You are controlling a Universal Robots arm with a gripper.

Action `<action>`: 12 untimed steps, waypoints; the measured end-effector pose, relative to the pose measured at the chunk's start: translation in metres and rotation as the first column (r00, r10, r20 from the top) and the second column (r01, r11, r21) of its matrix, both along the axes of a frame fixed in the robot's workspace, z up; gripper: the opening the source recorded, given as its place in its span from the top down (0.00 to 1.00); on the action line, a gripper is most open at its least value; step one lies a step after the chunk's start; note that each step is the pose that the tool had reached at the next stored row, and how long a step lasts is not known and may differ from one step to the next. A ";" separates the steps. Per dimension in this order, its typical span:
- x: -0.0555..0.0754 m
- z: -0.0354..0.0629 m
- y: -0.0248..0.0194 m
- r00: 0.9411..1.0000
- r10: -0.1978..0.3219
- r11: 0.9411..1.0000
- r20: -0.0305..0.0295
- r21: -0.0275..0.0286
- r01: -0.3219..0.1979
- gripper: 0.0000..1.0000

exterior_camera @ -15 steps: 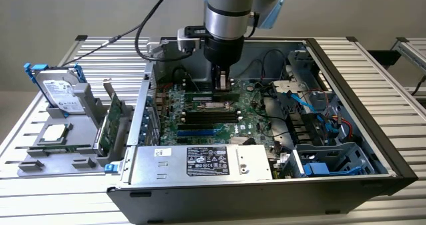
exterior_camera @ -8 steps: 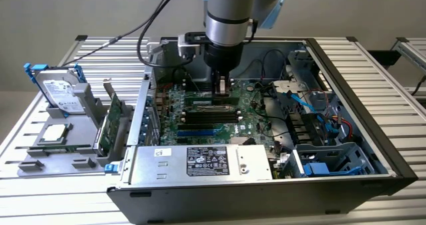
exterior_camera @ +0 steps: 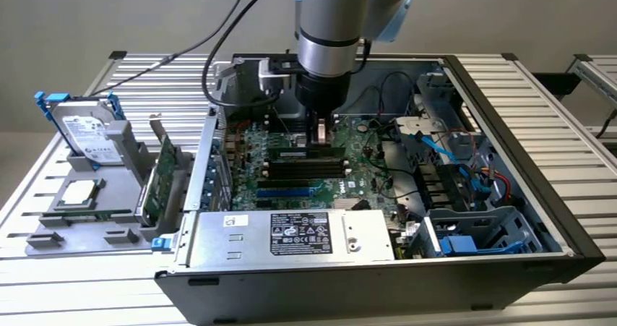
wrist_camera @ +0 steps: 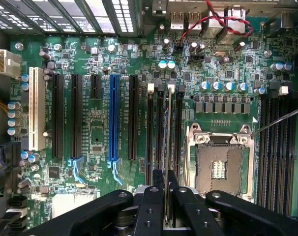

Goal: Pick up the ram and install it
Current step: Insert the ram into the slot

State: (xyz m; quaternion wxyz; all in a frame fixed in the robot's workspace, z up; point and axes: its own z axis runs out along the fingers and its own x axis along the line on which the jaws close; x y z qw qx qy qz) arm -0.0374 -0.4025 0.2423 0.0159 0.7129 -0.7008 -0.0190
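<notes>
The ram (wrist_camera: 167,142) stands on edge, pinched between the two black fingers (wrist_camera: 151,206) of the gripper (wrist_camera: 165,183). They are drawn in narrow on its thin sides, and the stick runs out well beyond the fingertips. In the exterior view the ram (exterior_camera: 306,152) lies lengthwise directly under the gripper (exterior_camera: 323,134), at the bank of black memory slots (exterior_camera: 306,168). From the wrist camera it lines up along those slots (wrist_camera: 150,132), with a slot flanking it on each side of the fingers. Whether its lower edge sits in a slot or just above one is hard to tell.

Just beside the fingers on one side is the empty processor socket (wrist_camera: 220,162) with its metal frame. On the other side, further from the fingers, a blue expansion slot (wrist_camera: 113,118) stands among black ones. All sit on the green motherboard (wrist_camera: 97,125) inside the open computer case (exterior_camera: 516,149). Well apart from the fingers, outside the case at the exterior view's left, a hard drive (exterior_camera: 87,134) stands on a grey holder (exterior_camera: 77,232).
</notes>
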 end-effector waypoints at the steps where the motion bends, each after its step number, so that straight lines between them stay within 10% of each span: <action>1: 0.000 -0.0018 -0.0001 1.000 0.000 1.000 0.000 0.000 0.000 0.86; 12: 0.000 -0.0090 -0.0005 1.000 0.000 1.000 0.000 -0.006 0.000 0.86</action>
